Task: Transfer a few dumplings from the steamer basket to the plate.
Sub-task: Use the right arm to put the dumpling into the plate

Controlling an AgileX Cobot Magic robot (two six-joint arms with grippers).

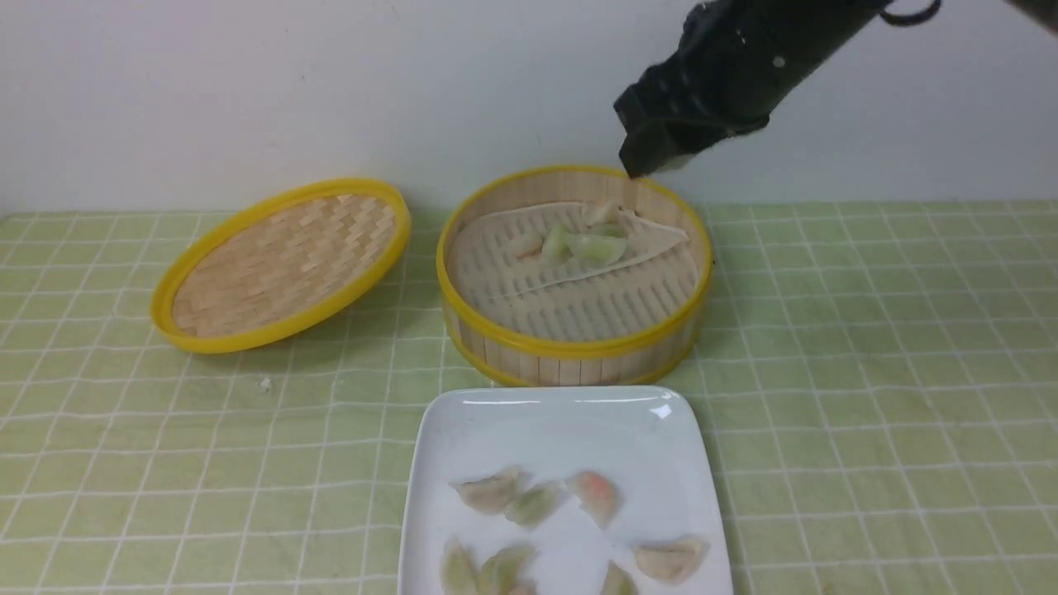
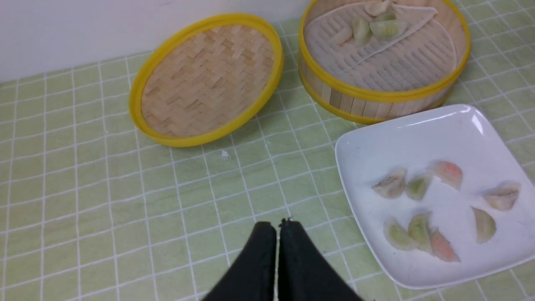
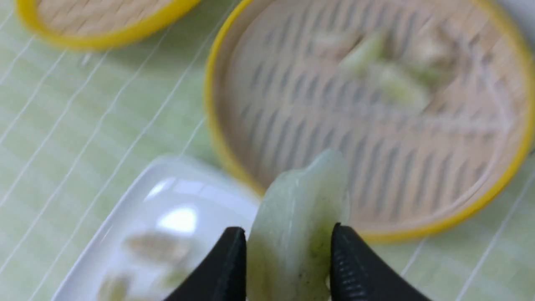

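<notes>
The steamer basket (image 1: 574,343) stands at the middle of the table, with several pale and green dumplings (image 1: 583,244) on the liner at its far side. In front of it lies the white plate (image 1: 562,421), which carries several dumplings (image 1: 537,504). My right gripper (image 1: 649,161) hangs above the basket's far rim. In the right wrist view this gripper (image 3: 287,229) is shut on a pale green dumpling (image 3: 296,209), held upright between its fingers. My left gripper (image 2: 277,223) is shut and empty, high over the cloth beside the plate (image 2: 376,142).
The woven yellow-rimmed lid (image 1: 281,264) lies tilted on the cloth to the left of the basket. A small white crumb (image 1: 265,383) sits in front of it. A white wall runs close behind the basket and lid.
</notes>
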